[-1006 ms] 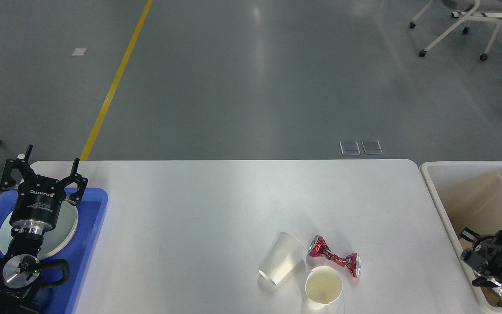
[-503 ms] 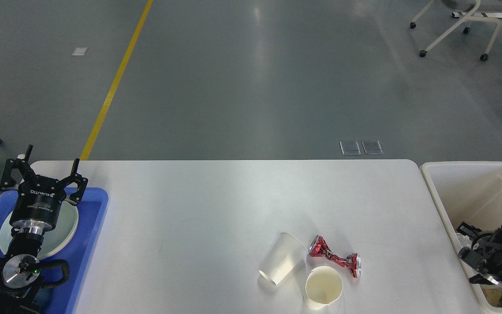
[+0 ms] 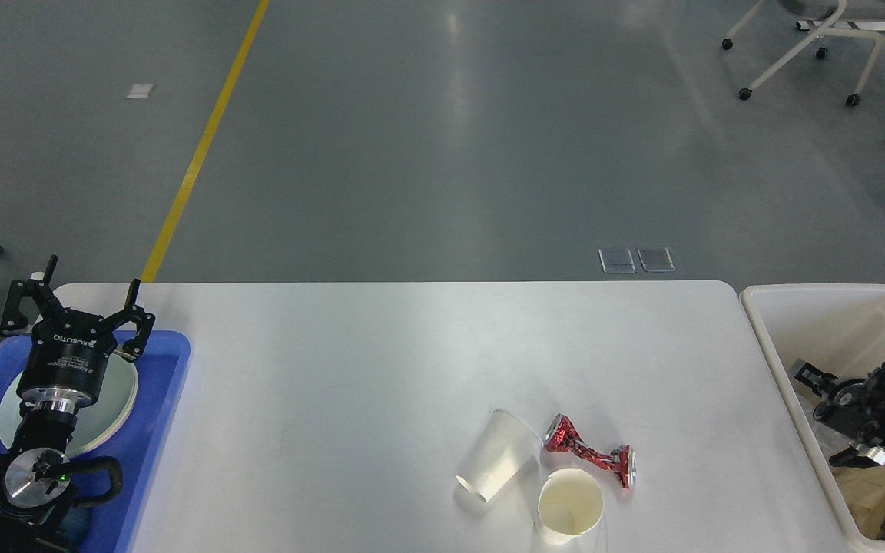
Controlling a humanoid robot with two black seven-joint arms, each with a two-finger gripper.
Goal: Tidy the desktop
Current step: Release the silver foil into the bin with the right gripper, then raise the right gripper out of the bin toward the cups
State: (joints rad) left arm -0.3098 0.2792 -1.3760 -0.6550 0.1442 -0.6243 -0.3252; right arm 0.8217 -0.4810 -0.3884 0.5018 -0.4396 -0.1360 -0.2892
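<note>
Our right gripper (image 3: 815,382) sits over the cream bin (image 3: 765,322) at the desktop's three o'clock edge; it is dark and seen end-on, so we cannot tell how far its fingers are parted. A second ago it was low in the bin's near corner with something crinkled and silvery against it; now it has risen and drifted toward twelve o'clock, and that silvery piece is no longer on it. We judge one piece of litter has just been dropped in. Our left gripper (image 3: 74,311) has not moved: it hangs wide over the blue tray (image 3: 174,369) and white plate (image 3: 116,407) at nine o'clock, holding nothing. The desktop (image 3: 381,361) fills the middle, and three things remain at its five o'clock: a clear cup (image 3: 498,455) on its side, a crushed red can (image 3: 590,455) and a paper cup (image 3: 570,507).
</note>
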